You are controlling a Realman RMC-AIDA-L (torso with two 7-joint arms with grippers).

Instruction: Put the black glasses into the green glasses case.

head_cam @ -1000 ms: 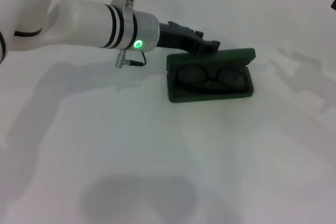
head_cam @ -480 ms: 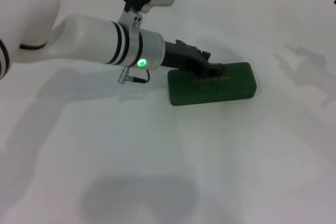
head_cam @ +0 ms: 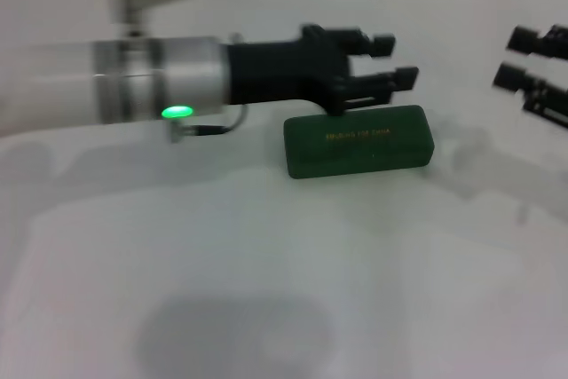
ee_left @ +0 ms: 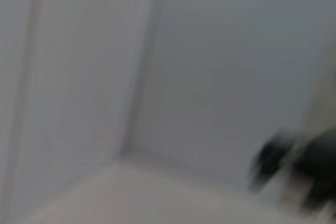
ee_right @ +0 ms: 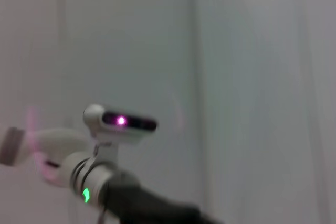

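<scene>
- While the white desk lay bare in the nearest part of the head view, the green glasses case sat farther back near the middle, its lid down and the gold lettering facing up.
- With the case closed, the black glasses could not be seen anywhere.
- Just behind and above the case, the left gripper hung clear of the lid, its two black fingers spread apart with nothing between them.
- Its arm reached in from the left side, a green light glowing on the wrist.
- At the right edge, well apart from the case, the right gripper showed two dark fingers with a gap between them, released and holding nothing.
- From the right wrist view, the left arm appeared low against a pale wall, with a purple-lit camera housing above the same green light.
- Farthest back, the left wrist view gave only pale wall and a dark smear too blurred to name.
</scene>
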